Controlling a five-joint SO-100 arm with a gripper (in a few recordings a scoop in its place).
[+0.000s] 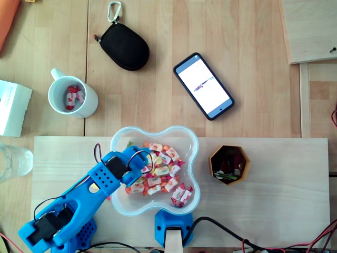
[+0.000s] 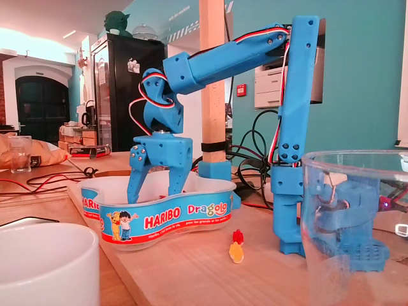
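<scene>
Gripper (image 2: pixel 156 185) low in tub (image 2: pixel 185 217) — candies (image 1: pixel 164 175) right beside it.

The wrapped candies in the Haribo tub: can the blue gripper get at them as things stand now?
Probably yes. The gripper hangs open inside the lidless tub, its fingers down at the candies; nothing seems to lie between them.

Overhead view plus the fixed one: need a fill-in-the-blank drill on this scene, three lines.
The gripper, jaws apart, dips into the tub labelled ___ Dragolo.
The white mug holds a wrapped ___.
In the overhead view, left of the phone lies a ___ pouch.
Missing words: Haribo; candy; black.
</scene>
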